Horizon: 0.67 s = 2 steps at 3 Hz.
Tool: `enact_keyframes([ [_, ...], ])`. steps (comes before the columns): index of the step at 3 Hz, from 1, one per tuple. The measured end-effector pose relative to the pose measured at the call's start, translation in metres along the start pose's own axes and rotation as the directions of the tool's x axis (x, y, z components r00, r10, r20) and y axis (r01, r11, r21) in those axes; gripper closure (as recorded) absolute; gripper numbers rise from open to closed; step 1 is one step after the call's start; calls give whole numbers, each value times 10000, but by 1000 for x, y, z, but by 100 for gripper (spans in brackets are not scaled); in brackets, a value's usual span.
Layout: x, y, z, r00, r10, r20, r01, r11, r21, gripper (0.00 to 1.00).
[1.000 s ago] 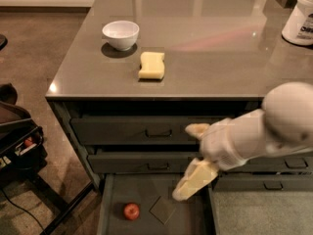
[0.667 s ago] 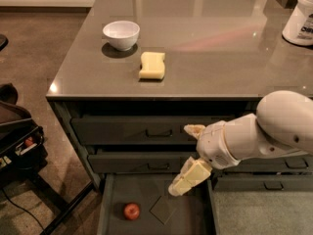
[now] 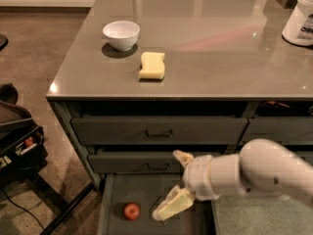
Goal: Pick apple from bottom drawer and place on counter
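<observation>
The small red apple (image 3: 131,211) lies on the grey floor of the pulled-out bottom drawer (image 3: 113,220), near its left side. A diamond-shaped mark (image 3: 157,203) on the floor is partly covered. My gripper (image 3: 172,183) reaches in from the right above the drawer, just right of the apple and apart from it. Its two pale fingers (image 3: 171,206) are spread apart with nothing between them; the lower finger points down-left toward the apple. The glossy grey-brown counter (image 3: 220,58) spans the top of the view.
A white bowl (image 3: 121,35) and a pale yellow sponge (image 3: 152,65) sit on the counter's left half. A white container (image 3: 299,21) stands at the far right. Two closed drawer fronts with pull handles (image 3: 159,132) sit above the open drawer. A dark cart (image 3: 17,141) stands at the left.
My gripper and arm have moved left and downward over the open drawer, closer to the apple. The apple has not moved.
</observation>
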<state>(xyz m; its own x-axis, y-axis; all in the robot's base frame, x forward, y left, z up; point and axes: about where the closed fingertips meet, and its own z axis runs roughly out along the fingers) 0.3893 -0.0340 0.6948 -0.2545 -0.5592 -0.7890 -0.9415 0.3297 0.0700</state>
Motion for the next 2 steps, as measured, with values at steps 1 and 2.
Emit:
enact_keyframes([
  [1,30,3,73,9979,59,652,-32,9991,-415,0],
  [2,48,-11,93,9932,653,964,-645,9978,-120,0],
])
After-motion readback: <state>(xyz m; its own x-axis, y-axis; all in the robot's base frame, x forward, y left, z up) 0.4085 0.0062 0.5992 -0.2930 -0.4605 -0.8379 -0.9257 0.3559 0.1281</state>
